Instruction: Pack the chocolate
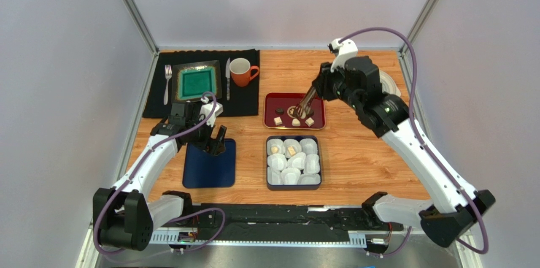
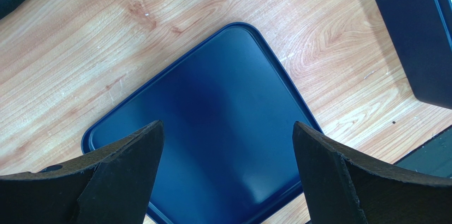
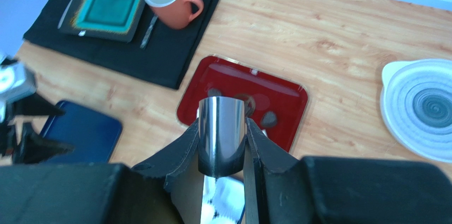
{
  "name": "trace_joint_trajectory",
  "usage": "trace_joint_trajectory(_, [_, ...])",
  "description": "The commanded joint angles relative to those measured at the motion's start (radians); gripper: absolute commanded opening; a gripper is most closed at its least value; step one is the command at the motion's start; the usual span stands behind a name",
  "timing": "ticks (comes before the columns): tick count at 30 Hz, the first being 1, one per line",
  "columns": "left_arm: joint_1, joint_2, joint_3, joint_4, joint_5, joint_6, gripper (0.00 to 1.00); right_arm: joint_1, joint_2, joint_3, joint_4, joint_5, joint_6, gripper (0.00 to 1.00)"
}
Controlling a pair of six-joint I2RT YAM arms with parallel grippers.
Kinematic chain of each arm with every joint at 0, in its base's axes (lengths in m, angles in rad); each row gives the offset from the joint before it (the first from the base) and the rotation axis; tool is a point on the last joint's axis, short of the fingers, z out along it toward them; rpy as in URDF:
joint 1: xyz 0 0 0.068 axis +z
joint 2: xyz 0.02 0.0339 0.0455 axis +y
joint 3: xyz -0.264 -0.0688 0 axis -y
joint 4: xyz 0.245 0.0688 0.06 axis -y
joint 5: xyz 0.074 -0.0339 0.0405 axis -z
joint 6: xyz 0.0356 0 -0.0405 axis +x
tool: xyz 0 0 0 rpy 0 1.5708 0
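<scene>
Several pieces of chocolate, cream (image 1: 277, 120) and dark (image 1: 279, 110), lie on the red tray (image 1: 317, 100). My right gripper (image 1: 320, 87) is shut on metal tongs (image 1: 306, 104) whose tips reach down among them; what the tips touch is unclear. In the right wrist view the tongs (image 3: 221, 129) sit clamped between the fingers of the right gripper (image 3: 222, 123), above the red tray (image 3: 289, 102) and a dark chocolate (image 3: 269, 119). The blue box (image 1: 293, 182) holds white paper cups, two with chocolate (image 1: 292, 150). My left gripper (image 1: 215, 142) (image 2: 227, 124) is open over the blue lid (image 2: 212, 102).
A black mat at the back left carries a green plate (image 1: 198, 82), an orange mug (image 1: 241, 72), a fork (image 1: 167, 83) and a knife. A white plate (image 3: 424, 107) lies at the back right. The blue lid (image 1: 210, 163) lies left of the box.
</scene>
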Motion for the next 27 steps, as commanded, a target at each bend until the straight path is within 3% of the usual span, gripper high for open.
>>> trace_joint_trajectory(1, [0.003, -0.021, 0.031, 0.01, 0.018, 0.0, 0.99, 0.064, -0.104, -0.093, -0.086, 0.069, 0.055, 0.16])
trace_joint_trajectory(9, [0.001, -0.026, 0.037, 0.001, 0.028, -0.007, 0.99, 0.089, -0.258, -0.199, -0.16, 0.074, 0.103, 0.16])
trace_joint_trajectory(27, [0.003, -0.029, 0.036, -0.013, 0.058, -0.003, 0.99, 0.093, -0.24, -0.256, -0.112, 0.051, 0.105, 0.19])
